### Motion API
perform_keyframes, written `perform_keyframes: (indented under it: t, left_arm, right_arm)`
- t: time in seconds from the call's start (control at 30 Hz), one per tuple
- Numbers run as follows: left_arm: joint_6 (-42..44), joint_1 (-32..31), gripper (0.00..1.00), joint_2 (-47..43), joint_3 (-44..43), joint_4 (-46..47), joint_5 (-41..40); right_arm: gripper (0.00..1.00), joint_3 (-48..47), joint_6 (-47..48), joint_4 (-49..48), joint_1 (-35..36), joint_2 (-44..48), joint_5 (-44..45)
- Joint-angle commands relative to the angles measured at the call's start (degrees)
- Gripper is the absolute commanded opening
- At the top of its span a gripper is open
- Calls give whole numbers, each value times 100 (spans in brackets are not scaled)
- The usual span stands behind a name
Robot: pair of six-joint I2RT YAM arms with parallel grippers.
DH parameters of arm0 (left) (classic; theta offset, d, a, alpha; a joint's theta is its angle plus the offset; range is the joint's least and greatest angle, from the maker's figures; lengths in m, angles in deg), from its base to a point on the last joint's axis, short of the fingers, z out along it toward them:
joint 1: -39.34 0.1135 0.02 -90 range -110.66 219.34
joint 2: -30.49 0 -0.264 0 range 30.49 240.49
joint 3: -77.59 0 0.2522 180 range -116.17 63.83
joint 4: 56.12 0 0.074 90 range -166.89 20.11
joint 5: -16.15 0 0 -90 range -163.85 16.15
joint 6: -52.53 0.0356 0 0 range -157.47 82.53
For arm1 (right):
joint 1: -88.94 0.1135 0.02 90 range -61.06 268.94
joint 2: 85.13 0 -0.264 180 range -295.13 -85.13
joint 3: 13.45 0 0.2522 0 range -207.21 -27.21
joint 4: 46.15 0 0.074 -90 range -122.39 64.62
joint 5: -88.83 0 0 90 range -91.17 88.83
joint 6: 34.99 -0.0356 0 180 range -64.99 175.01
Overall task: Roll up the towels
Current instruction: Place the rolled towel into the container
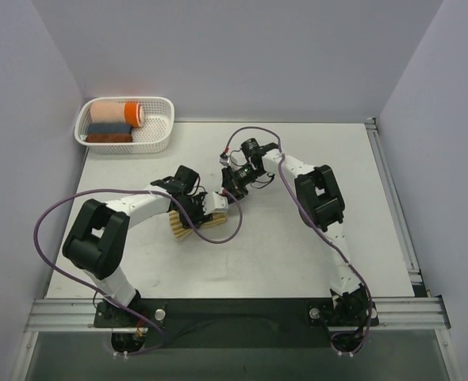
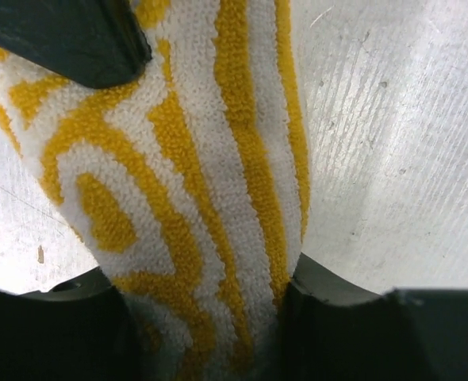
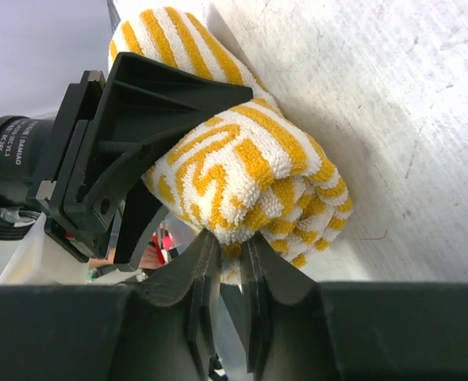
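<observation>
The towel (image 1: 183, 227), yellow-and-white striped, is wound into a thick roll lying on the table between the two arms. In the left wrist view the towel (image 2: 178, 175) fills the gap of my left gripper (image 2: 202, 305), and both fingers press its sides. My left gripper (image 1: 205, 208) sits over the roll. My right gripper (image 3: 230, 250) is opening, letting go of a bit of cloth at the end face of the towel (image 3: 242, 171). In the top view my right gripper (image 1: 232, 184) meets the roll from the far right.
A white basket (image 1: 161, 133) at the back left holds a peach-and-orange roll (image 1: 117, 112), a grey-blue roll (image 1: 109, 128) and a reddish-brown roll (image 1: 109, 138). Purple cables loop off both arms. Walls close in the left and right sides.
</observation>
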Motion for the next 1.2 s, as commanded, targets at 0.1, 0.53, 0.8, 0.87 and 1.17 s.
perform_keyframes:
  t: [0.1,0.53,0.8,0.87,1.17]
  left_arm:
    - [-765,205,21,562,-254,-1239,640]
    - [-3630,1382,0,430,-2810,-1828,1186]
    - [-4272,1875,0,1666,-5693,-1830,-349]
    - [-4431,2085,0,2002,-6615,-1698,-623]
    - [-4370,2509,0,4077,-9483,-865,-1415]
  right_arm:
    - [56,3,45,-233,-342,332,310]
    - [100,1181,274,-154,-1554,2265,232]
    - [100,1805,476,-14,-1924,2644,170]
    - [100,1876,546,4,-1950,2723,187]
    - [100,1991,678,83,-1977,2689,231]
